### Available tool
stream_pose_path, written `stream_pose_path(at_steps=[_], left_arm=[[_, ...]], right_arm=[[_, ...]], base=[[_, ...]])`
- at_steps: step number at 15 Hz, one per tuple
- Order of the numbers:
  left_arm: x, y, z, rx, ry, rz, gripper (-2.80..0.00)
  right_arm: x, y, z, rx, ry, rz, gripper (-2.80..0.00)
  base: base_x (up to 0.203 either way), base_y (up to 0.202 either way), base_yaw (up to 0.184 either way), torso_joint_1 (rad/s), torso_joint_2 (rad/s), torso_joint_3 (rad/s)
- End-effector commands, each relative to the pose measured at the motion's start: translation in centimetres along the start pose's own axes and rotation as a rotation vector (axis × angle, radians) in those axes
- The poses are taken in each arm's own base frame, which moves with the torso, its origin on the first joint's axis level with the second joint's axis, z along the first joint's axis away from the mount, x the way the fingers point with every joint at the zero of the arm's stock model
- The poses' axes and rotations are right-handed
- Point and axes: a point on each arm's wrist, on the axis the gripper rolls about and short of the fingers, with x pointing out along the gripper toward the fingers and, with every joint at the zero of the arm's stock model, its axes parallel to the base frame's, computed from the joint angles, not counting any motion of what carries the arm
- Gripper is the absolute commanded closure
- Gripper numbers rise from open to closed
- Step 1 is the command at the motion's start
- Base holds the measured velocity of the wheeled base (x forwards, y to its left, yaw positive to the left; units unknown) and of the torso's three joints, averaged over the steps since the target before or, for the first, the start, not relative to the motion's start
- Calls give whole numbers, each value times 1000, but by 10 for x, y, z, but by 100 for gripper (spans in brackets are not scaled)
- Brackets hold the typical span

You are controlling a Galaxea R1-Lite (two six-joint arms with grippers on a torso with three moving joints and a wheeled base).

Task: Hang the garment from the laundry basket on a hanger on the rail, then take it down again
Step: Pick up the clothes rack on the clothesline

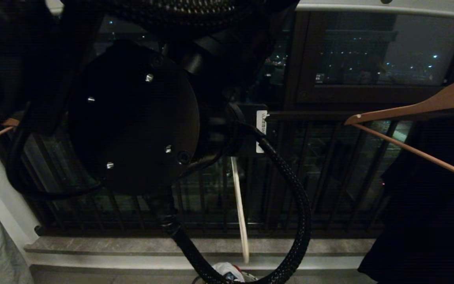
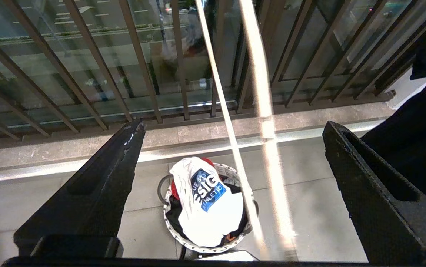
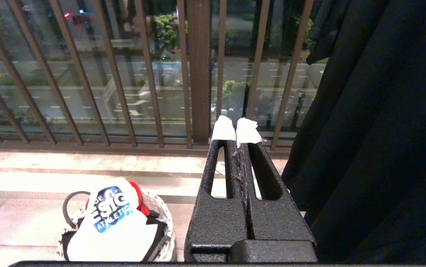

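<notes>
Left gripper (image 2: 231, 129) hangs high over the floor with its jaws spread wide and a hanger between them; in the left wrist view the laundry basket (image 2: 176, 237) stands on the tiles far below, the garment (image 2: 207, 202) heaped on top with its blue graphic up, and the hanger (image 2: 231, 133), a blurred pale wire, crosses in front. From the head, the left arm fills the view, a wooden hanger (image 1: 416, 106) at right. Right gripper (image 3: 236, 131) is pressed together and empty, beside a large black garment (image 3: 376, 129), the basket and T-shirt (image 3: 111, 222) below it.
</notes>
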Motion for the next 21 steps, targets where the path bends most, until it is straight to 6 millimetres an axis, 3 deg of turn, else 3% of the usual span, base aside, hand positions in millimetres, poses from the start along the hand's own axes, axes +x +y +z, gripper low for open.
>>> stream_pose_path(at_steps=[1, 11, 21], left_arm=[[1, 0, -1, 1, 1, 6, 0], [-1, 2, 0, 0, -1, 5, 0], [-21, 18, 7, -24, -24, -11, 0]], right_arm=[[0, 0, 0, 0, 2, 2, 0], [0, 0, 0, -1, 2, 1, 0], [0, 0, 0, -1, 1, 0, 0]], base=[[0, 0, 0, 0, 0, 0], [0, 0, 0, 0, 0, 0], [0, 0, 0, 0, 0, 0]])
